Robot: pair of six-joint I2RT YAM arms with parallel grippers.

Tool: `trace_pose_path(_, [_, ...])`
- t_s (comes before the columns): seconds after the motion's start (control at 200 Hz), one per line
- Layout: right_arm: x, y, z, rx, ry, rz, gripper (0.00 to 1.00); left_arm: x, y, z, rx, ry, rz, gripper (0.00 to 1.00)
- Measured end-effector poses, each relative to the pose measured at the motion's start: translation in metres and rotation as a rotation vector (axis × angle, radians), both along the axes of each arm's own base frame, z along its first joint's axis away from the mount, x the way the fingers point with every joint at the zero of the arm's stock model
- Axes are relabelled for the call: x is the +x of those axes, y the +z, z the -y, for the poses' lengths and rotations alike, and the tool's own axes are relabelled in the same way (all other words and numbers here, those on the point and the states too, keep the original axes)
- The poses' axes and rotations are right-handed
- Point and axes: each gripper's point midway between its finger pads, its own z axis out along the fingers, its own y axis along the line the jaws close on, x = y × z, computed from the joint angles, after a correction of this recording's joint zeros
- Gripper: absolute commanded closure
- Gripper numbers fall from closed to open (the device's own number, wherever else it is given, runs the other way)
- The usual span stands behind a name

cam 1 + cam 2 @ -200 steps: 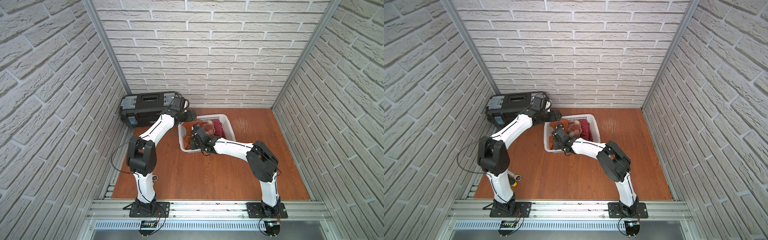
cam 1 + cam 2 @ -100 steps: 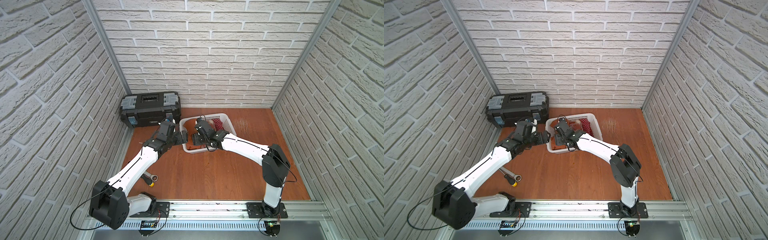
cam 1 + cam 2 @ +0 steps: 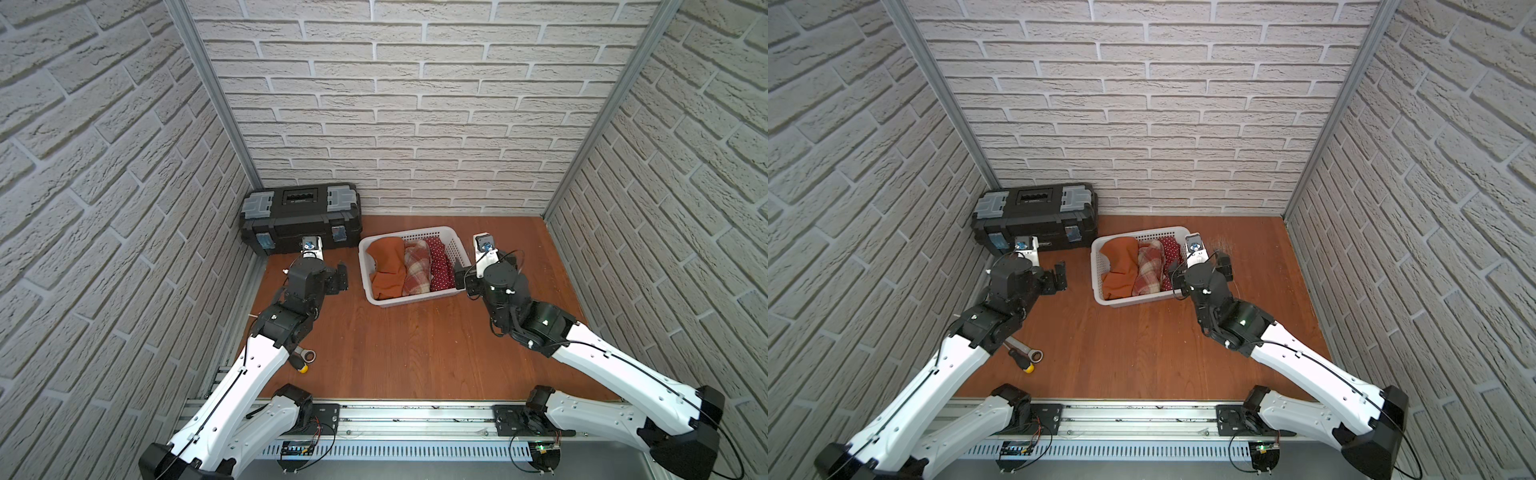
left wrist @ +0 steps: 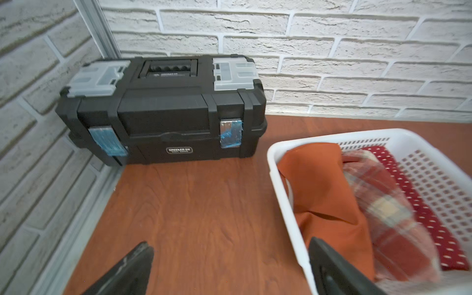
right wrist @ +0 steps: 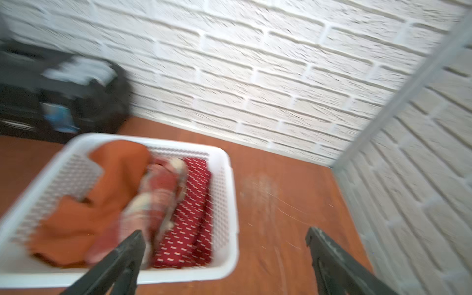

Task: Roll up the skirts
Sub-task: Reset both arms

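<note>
We see the left arm and right arm alike in white shells dotted with screws, black joint housings and thin black looping cables, the left end effector and right end effector black too.

Three bundled skirts in basket

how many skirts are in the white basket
3, side by side in the basket: rust-orange skirt nearest the toolbox, plaid skirt in the middle, polka-dot skirt farthest from it. Others may be hidden underneath.
</note>
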Motion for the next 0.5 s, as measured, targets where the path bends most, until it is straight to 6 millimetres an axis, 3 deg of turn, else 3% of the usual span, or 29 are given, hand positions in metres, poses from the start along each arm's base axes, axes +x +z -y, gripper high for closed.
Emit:
trace_pose_path(0.055, [0.009,-0.029,0.015,-0.074,-0.065,-0.063,0.00,0.006,-0.025,-0.007,0.069,0.009,-0.036,0.02])
trace_pose_path(0.115, [0.013,-0.063,0.042,-0.109,-0.125,-0.121,0.00,0.011,-0.057,-0.028,0.100,0.070,-0.061,0.02])
trace_pose_path(0.23, [0.006,-0.116,0.101,-0.110,-0.220,-0.131,0.00,0.005,-0.112,-0.080,0.160,0.219,-0.097,0.02])
trace_pose_path(0.315, [0.000,-0.151,0.135,-0.077,-0.269,-0.147,0.00,0.006,-0.144,-0.096,0.173,0.280,-0.091,0.02])
trace_pose_path(0.395, [0.007,-0.171,0.150,-0.033,-0.287,-0.177,0.00,0.007,-0.169,-0.106,0.181,0.318,-0.075,0.01])
trace_pose_path(0.5, [0.026,-0.188,0.150,0.042,-0.246,-0.143,0.01,0.017,-0.190,-0.110,0.201,0.308,-0.078,0.02])
